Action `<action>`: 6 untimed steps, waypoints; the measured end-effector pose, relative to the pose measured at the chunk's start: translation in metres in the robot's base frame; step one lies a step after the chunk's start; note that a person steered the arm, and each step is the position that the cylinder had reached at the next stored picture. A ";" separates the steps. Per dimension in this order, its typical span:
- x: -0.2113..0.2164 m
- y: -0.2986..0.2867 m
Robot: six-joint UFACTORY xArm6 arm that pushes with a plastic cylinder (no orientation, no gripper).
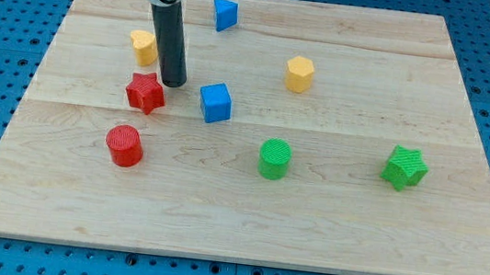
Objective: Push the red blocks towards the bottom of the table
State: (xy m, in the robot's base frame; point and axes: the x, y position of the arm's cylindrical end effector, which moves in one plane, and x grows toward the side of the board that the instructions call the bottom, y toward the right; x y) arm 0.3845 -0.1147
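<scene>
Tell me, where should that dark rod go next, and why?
Probably a short slide toward the view's bottom-left: my tip sits just above-right of the red star, which would then head toward the red cylinder and the bottom edge.

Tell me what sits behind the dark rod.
A yellow block sits at the view's left of my tip; the rod covers its right edge, so its shape is unclear.

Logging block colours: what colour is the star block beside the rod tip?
Red star, in the camera view, left of my tip.
</scene>
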 end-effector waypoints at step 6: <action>0.071 -0.049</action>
